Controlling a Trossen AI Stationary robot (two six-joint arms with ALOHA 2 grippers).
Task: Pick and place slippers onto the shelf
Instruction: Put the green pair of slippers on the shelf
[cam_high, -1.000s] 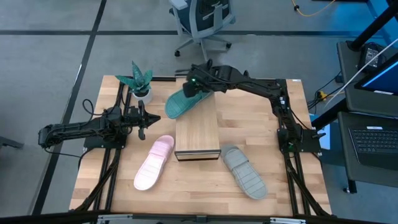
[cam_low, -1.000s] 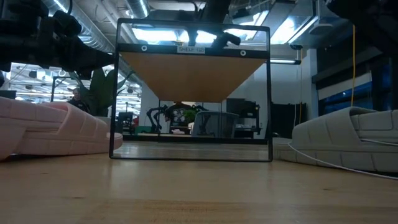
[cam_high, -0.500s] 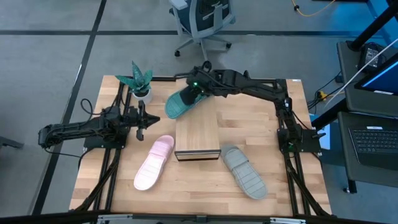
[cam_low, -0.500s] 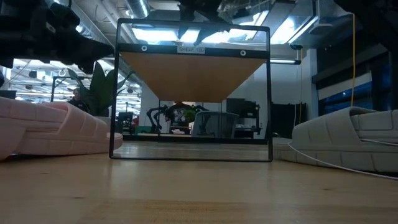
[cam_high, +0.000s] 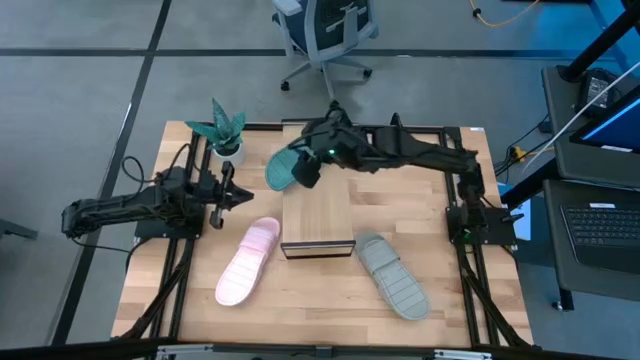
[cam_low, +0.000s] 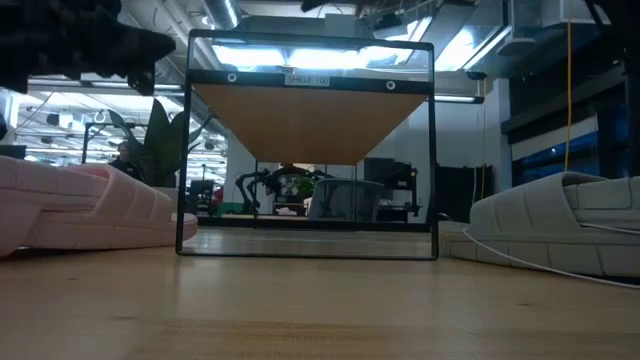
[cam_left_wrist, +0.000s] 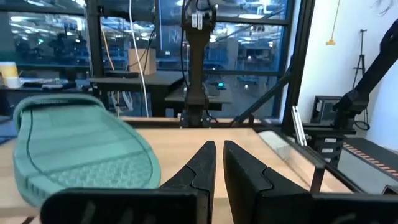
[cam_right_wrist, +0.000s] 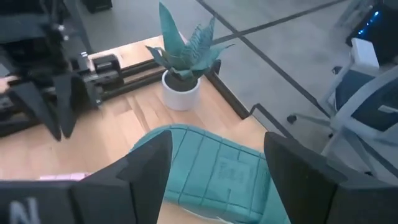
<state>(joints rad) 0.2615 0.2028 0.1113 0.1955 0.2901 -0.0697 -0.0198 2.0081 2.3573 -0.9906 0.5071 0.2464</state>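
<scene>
The teal slipper (cam_high: 283, 170) is at the far end of the shelf (cam_high: 318, 218), on its top, below my right gripper (cam_high: 308, 166). It also shows in the right wrist view (cam_right_wrist: 211, 165) and the left wrist view (cam_left_wrist: 81, 152). The pink slipper (cam_high: 248, 262) lies on the table left of the shelf, the grey slipper (cam_high: 393, 276) to its right. My left gripper (cam_high: 240, 195) is shut and empty, left of the shelf and near the plant. My right gripper is part open and empty, above the teal slipper. The fingers come from the table's right, slanting down. The slipper lies flat, one end (cam_right_wrist: 163, 135) jutting out toward the plant. It does not touch the table.
A potted plant (cam_high: 225, 132) stands at the table's far left, close to the teal slipper. The shelf shows in the low view as a frame (cam_low: 310, 150) between the pink slipper (cam_low: 80, 205) and the grey slipper (cam_low: 555, 225). An office chair (cam_high: 325, 35) stands beyond the table.
My right gripper has moved up, away from the teal slipper. The slipper is now more hidden from above by my right arm; its end toward the plant has stayed about where it was. My left gripper has turned a little and now points toward the shelf.
</scene>
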